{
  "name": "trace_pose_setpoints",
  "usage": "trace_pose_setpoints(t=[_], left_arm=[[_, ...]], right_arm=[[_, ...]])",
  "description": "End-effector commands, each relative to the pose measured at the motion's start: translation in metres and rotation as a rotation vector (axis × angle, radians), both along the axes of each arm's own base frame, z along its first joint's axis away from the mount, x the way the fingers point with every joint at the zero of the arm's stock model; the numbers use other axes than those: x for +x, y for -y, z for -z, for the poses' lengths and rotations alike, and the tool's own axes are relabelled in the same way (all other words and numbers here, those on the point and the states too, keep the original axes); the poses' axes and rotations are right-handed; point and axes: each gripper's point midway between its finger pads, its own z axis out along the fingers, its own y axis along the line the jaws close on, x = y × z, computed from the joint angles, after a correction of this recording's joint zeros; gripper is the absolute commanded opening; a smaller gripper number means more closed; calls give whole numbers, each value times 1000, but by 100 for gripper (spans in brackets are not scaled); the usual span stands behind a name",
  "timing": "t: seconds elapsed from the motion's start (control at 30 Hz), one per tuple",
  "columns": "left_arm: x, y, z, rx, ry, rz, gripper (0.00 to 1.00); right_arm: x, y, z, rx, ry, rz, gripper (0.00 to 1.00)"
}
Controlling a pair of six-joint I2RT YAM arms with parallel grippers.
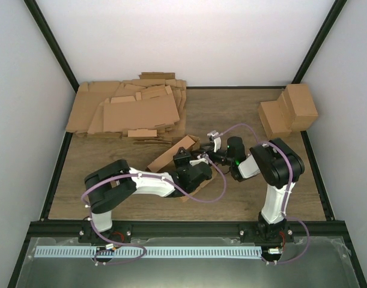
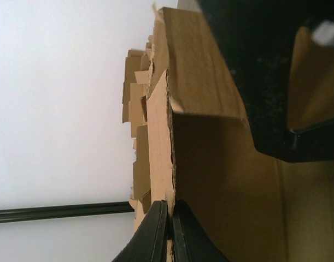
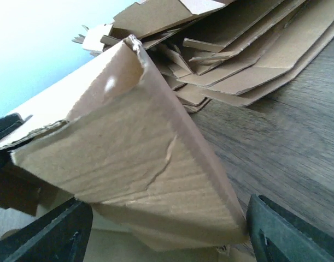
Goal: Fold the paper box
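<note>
Well, the left pincer [image 2: 168, 232] is clenched tight on the paper box [image 2: 210, 164]. Its two dark fingers [image 2: 153, 237] are pressed together, with the ragged edge of one thin cardboard wall nipped between them. Beyond the fingertips that wall runs up to a folded-over flap, and the box's brown inside spreads away to one side of the grip. Seen from overhead, the same pincer [image 1: 186, 161] sits near the middle of the table [image 1: 261, 192]. The box [image 1: 171, 153] is propped at a slant just beyond it, one long panel raised off the wood.

The right pincer [image 3: 167, 234] is released, its fingers [image 3: 52, 234] spread wide to either side of the box [image 3: 134, 158]. A creased, dented panel fills the space between them. Its near corner stops just short of one finger; on the other side I cannot tell whether finger and cardboard touch. From overhead this pincer [image 1: 208, 150] faces the left one, close by, at the box's end.

Past the right pincer's fingertips lies a heap of flat cardboard sheets [image 3: 248, 49], loosely fanned on the wood. Well off behind that pincer, at the table's far corner, stand a few finished boxes [image 1: 289, 110].
</note>
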Motion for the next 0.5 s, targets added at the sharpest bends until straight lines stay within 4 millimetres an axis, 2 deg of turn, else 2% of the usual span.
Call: trace_pose_setpoints(t=[0.0,0.23,0.4,0.47], left_arm=[[-1,4,22,2,-98,47,4],[4,2,19,-10,-103,39,4],[5,0,18,-6,-96,31,4],[7,0,17,-7,-92,27,4]], right_arm=[[1,-2,-11,8,88,0,81],[12,-3,-19,3,158,19,85],[7,-1,-17,-18,147,11,61],[0,1,-18,-16,132,11,59]])
